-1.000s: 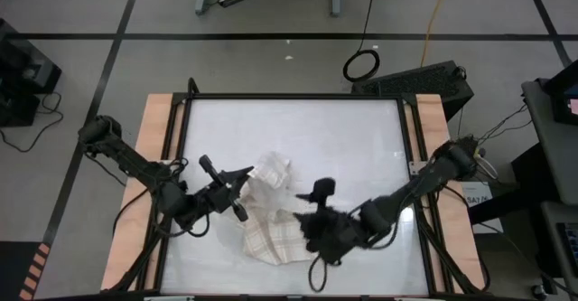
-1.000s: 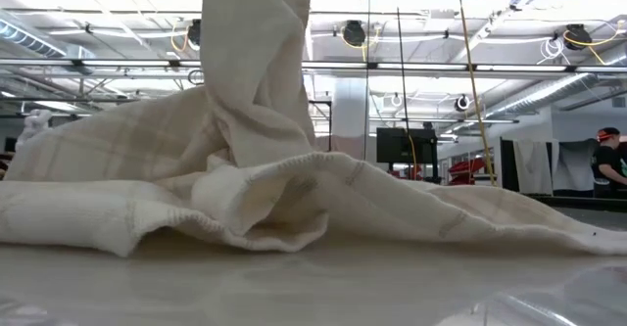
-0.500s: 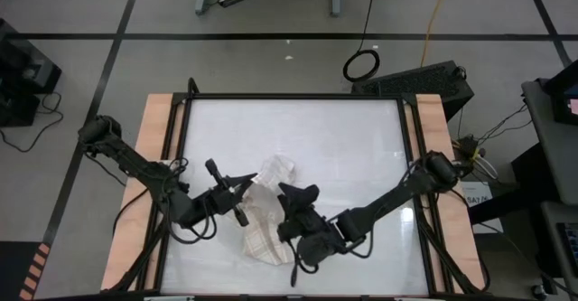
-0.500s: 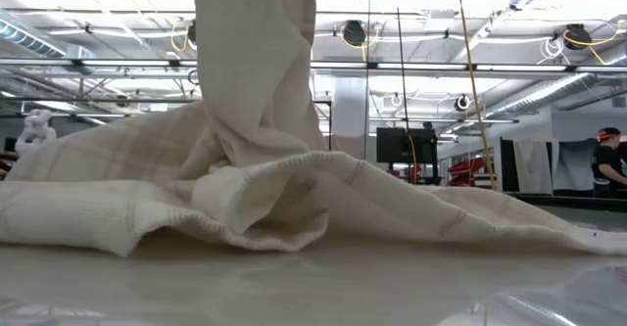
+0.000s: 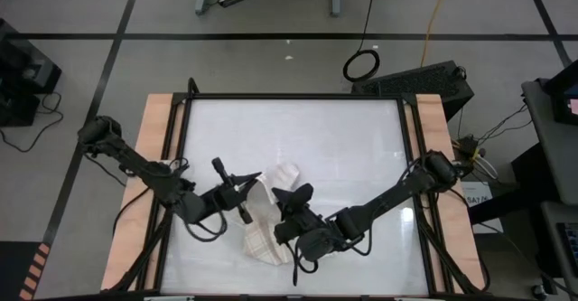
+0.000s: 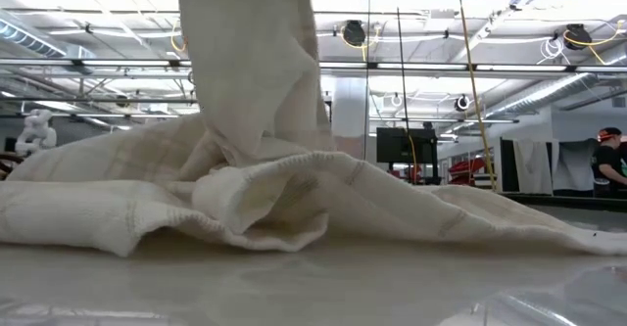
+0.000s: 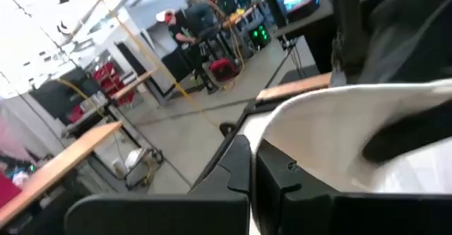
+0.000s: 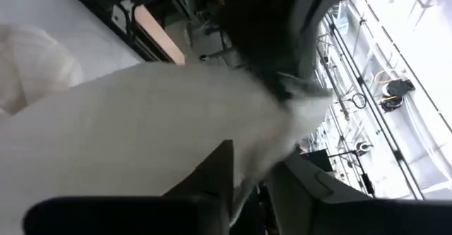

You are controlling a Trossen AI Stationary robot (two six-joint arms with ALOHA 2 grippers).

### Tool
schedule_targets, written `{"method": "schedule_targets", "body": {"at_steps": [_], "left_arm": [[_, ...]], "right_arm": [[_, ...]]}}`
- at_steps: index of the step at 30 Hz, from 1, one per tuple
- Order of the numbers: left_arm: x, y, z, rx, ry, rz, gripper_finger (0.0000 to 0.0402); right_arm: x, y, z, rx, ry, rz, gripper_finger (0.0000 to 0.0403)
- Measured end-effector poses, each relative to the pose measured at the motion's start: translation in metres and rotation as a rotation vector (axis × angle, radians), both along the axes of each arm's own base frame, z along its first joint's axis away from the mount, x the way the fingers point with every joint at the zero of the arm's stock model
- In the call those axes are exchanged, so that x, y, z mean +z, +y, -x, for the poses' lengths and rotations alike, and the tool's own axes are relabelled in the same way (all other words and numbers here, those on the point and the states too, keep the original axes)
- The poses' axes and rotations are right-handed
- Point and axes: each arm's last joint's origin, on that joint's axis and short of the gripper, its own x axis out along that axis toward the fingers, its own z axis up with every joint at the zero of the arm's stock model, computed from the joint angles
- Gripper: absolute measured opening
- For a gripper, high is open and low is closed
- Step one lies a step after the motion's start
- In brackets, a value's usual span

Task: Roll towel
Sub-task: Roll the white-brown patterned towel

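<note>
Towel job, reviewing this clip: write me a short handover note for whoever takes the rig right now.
Left gripper: shut on the towel, holding one edge lifted.
Right gripper: closing on the towel beside it, cloth between its fingers in the right wrist view.
Towel: crumpled near the table's front centre, part pulled upward in the low view.
Done: left grip taken.
Left: no roll formed yet; flatten it, then roll.

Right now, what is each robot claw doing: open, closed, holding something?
Left gripper: shut on the towel.
Right gripper: closing on the towel too.
</note>
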Motion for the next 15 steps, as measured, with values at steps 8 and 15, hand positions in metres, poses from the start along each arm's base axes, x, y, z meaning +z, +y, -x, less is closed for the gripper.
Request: {"method": "schedule_targets", "body": {"at_steps": [8,15], "left_arm": [[-0.004,0.002,0.000,0.007,0.007,0.024,0.0049],[-0.004,-0.011,0.006,-0.070,-0.005,0.057,0.0158]], "right_arm": [[0.007,0.006,0.006,-0.056,-0.041,0.010,0.0005],[0.042,-0.002,0.021,-0.077,-0.123,-0.039,0.0002]]}}
